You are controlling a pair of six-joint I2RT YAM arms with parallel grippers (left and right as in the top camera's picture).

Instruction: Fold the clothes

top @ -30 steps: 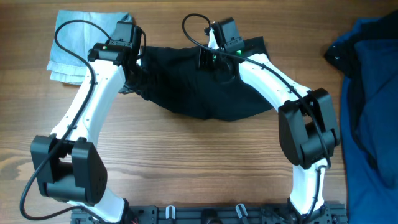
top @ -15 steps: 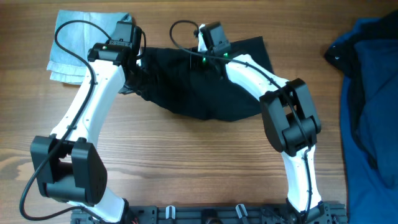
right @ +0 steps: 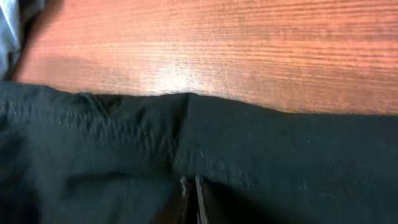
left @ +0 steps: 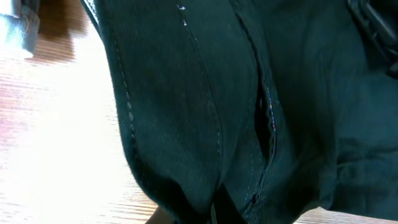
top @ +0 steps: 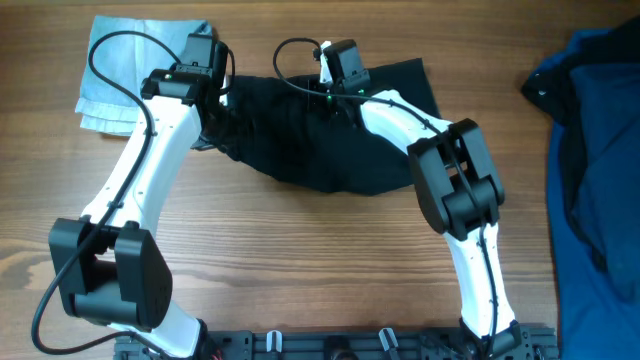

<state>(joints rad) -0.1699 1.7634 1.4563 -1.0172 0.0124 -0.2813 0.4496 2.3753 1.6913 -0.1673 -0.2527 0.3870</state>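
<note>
The black shorts-like garment [top: 330, 140] of the clothes lies bunched across the middle of the wooden table [top: 300, 260]. My left gripper [top: 222, 100] is at its left end, shut on a hanging fold of the black cloth [left: 186, 93]; the jaws [left: 214, 214] are mostly buried in it. My right gripper [top: 335, 92] sits on the garment's far edge, left of its flat right corner. Its jaws [right: 191, 198] are pinched to a thin slit on the hem of the black cloth [right: 280, 162].
A folded pale blue garment [top: 125, 70] lies at the far left, just behind the left arm. A heap of navy clothes [top: 600, 150] covers the right edge. A rack with clips [top: 330, 345] runs along the near edge between the arm bases.
The right gripper has come down to the garment's far edge, and its elbow swung left too. The garment's right corner now lies flat behind it. The left arm has not moved.
</note>
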